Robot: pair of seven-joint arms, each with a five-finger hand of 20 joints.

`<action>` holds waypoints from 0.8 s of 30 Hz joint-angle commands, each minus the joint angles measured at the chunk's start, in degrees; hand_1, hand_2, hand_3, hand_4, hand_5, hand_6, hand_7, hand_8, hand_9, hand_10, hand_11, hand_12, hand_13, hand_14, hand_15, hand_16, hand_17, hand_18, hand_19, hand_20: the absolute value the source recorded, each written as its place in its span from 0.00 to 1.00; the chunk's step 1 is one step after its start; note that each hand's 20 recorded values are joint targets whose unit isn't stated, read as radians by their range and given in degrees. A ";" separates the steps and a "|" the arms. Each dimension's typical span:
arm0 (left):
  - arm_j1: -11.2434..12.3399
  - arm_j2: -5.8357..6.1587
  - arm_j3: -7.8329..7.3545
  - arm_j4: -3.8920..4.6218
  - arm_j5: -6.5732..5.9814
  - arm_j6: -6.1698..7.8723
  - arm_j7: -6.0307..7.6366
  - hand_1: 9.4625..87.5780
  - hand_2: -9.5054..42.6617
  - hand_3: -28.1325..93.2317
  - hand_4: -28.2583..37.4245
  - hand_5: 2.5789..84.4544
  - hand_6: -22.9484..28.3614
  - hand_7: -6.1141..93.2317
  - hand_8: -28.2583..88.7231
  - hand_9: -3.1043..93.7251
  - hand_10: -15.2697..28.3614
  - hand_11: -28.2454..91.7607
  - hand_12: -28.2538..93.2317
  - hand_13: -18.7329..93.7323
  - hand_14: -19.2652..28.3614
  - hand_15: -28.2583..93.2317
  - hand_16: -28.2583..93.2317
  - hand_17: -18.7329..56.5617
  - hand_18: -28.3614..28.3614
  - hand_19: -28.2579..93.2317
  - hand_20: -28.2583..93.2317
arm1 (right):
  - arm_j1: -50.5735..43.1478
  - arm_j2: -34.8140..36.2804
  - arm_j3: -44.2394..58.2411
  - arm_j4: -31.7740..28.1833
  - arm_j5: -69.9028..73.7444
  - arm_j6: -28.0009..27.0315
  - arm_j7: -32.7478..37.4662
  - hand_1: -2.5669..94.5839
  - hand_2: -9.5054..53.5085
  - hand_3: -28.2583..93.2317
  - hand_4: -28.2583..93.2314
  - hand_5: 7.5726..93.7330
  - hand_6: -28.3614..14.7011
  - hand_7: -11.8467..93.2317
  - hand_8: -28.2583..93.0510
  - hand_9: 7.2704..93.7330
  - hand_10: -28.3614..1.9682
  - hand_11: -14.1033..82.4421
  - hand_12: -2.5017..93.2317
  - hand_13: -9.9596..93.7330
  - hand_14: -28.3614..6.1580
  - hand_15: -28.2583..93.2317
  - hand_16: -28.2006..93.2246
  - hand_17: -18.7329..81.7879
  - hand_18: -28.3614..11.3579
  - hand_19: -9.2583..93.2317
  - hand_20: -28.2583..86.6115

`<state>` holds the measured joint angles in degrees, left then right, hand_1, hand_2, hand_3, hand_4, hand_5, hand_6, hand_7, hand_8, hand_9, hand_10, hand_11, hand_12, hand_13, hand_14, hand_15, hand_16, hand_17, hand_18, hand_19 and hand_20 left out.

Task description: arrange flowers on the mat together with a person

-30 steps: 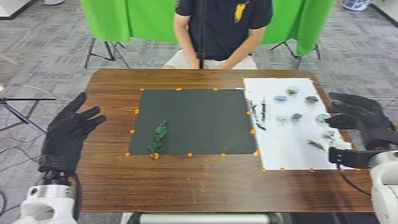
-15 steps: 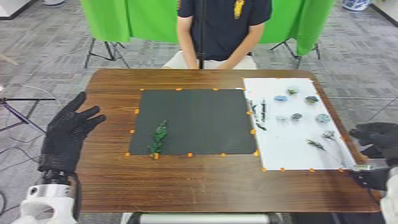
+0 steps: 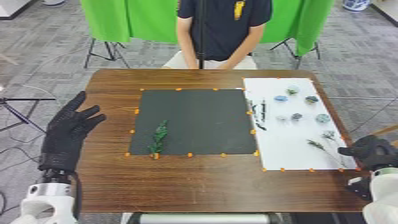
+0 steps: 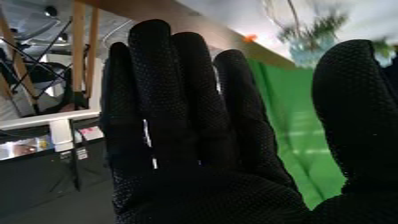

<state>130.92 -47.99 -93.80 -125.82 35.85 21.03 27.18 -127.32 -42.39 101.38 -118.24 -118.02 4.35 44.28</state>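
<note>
The dark mat (image 3: 197, 117) lies mid-table, with one green sprig (image 3: 159, 137) on its lower left part. On the white sheet (image 3: 302, 145) at the right are several small flower heads (image 3: 322, 118), dark stems (image 3: 258, 112) along its left side and a thin sprig (image 3: 315, 144) near its lower right. My right hand (image 3: 371, 150) is at the table's right edge beside the sheet, holding nothing; in the right wrist view this hand (image 4: 200, 125) has straight fingers and the thumb apart. My left hand (image 3: 69, 132) is open left of the mat, touching nothing.
Orange markers (image 3: 189, 155) line the mat and sheet. Brown wood (image 3: 213, 190) shows along the table's near side. A person sits across the table, hands low at its far edge. Green cloth (image 3: 302, 25) hangs behind.
My right hand has moved from over the sheet's right side to the table's lower right edge, toward the robot. My left hand, the flowers and the person's arms are about where they were.
</note>
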 commanded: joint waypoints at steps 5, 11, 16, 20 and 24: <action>0.26 -0.74 -0.32 -0.21 0.32 -0.11 -0.78 0.20 0.26 0.88 0.05 0.40 0.52 0.19 0.16 0.43 0.77 0.43 0.32 0.43 0.98 0.64 0.17 0.13 0.92 0.62 0.36 | 3.60 2.02 -6.06 2.03 -9.10 -8.32 1.57 0.35 0.04 0.80 0.03 0.60 0.53 0.25 0.14 0.64 0.38 0.40 0.18 0.67 0.37 0.69 0.31 0.45 0.04 0.84 0.30; 0.04 -0.61 -0.19 -0.10 0.36 -0.29 -0.76 0.20 0.25 0.88 0.06 0.40 0.52 0.19 0.16 0.43 0.77 0.43 0.32 0.43 0.98 0.64 0.17 0.13 0.92 0.62 0.36 | 5.48 3.25 -9.63 3.20 -15.03 -9.36 2.22 0.44 0.00 0.77 0.02 0.76 0.62 0.26 0.13 0.77 0.47 0.41 0.19 0.74 0.44 0.68 0.32 0.49 0.08 0.85 0.31; 0.71 -0.93 -0.66 -0.32 0.55 -0.35 -1.05 0.20 0.25 0.88 0.06 0.40 0.52 0.19 0.16 0.43 0.77 0.43 0.32 0.43 0.98 0.64 0.17 0.13 0.92 0.63 0.36 | 4.94 3.47 -10.09 3.39 -17.40 -9.89 1.90 0.60 0.01 0.69 0.00 0.91 0.70 0.26 0.24 0.92 0.57 0.42 0.21 0.84 0.58 0.67 0.36 0.55 0.16 0.90 0.32; 0.71 -0.88 -0.71 -0.31 0.56 -0.31 -1.06 0.20 0.25 0.88 0.06 0.40 0.52 0.19 0.16 0.43 0.77 0.43 0.32 0.43 0.98 0.64 0.17 0.13 0.92 0.62 0.36 | 4.71 4.05 -10.09 3.76 -18.26 -7.18 1.77 0.63 0.01 0.67 0.00 0.93 0.71 0.26 0.26 0.95 0.58 0.44 0.22 0.87 0.61 0.68 0.38 0.58 0.22 0.91 0.31; 0.79 -0.69 -0.62 -0.29 0.40 -0.14 -0.75 0.20 0.25 0.88 0.06 0.40 0.52 0.19 0.16 0.43 0.77 0.43 0.32 0.43 0.98 0.64 0.17 0.13 0.92 0.63 0.36 | 4.91 3.63 -8.60 2.65 -18.70 -5.37 1.23 0.63 0.01 0.68 0.00 0.94 0.72 0.26 0.27 0.97 0.60 0.45 0.23 0.88 0.62 0.69 0.39 0.59 0.23 0.92 0.31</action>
<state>130.93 -48.32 -94.27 -125.91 36.07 20.96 26.74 -121.40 -38.99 91.65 -115.01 -135.30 -3.69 46.05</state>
